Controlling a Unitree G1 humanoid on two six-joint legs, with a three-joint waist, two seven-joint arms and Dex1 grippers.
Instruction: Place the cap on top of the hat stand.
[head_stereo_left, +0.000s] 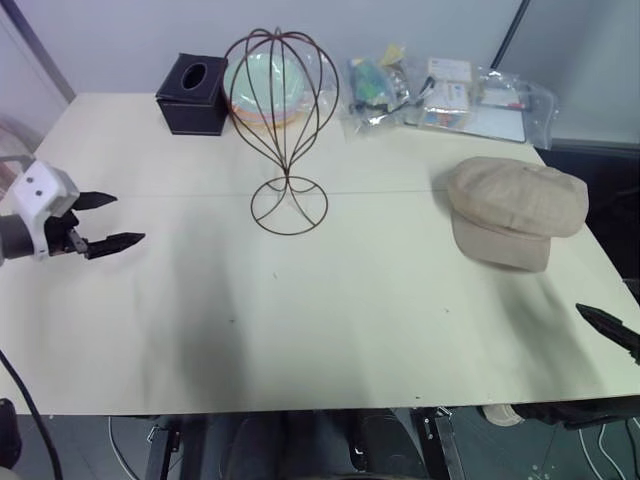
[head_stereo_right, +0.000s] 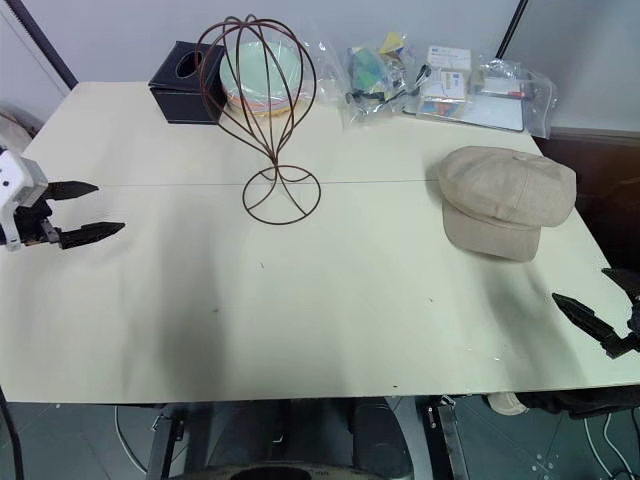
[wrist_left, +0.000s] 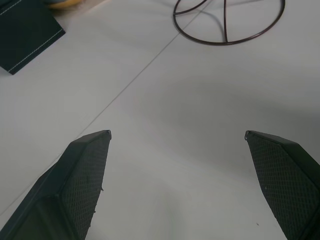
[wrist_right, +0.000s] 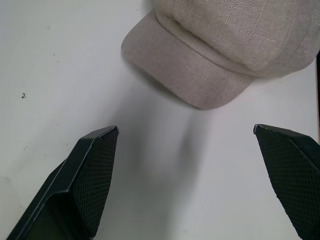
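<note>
The beige cap (head_stereo_left: 515, 209) sits flat on the table's (head_stereo_left: 330, 330) right side, brim toward the near edge, well apart from the wire hat stand (head_stereo_left: 285, 125) mid-table. The right wrist view shows its brim close up, with the right gripper (wrist_right: 187, 135) spread wide. The left gripper (head_stereo_left: 108, 220), also spread, hovers at the left edge. Bare tabletop between them.
</note>
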